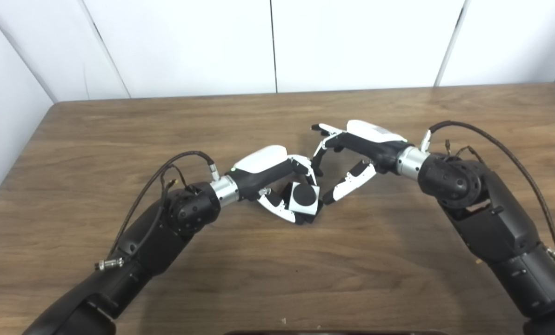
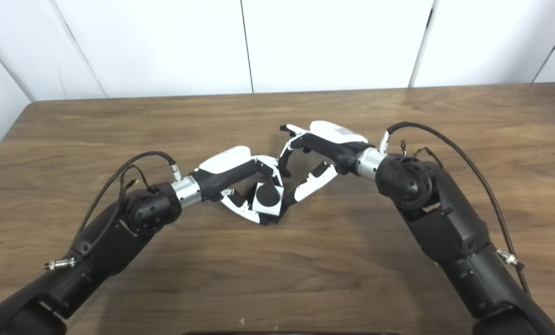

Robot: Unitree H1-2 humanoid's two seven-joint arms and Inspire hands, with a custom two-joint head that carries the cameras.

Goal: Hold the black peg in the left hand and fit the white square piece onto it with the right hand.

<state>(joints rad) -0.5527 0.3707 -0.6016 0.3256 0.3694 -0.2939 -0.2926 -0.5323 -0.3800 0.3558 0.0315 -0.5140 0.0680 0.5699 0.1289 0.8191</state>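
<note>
White square piece (image 1: 304,197) on peg, in left hand (image 1: 277,179)

Black arms; silver wrist rings; white-shelled hands; looping black cables.

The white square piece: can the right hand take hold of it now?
Probably not easily. The white square piece sits on the black peg inside the left hand, whose fingers surround it; the open right hand is beside it.
</note>
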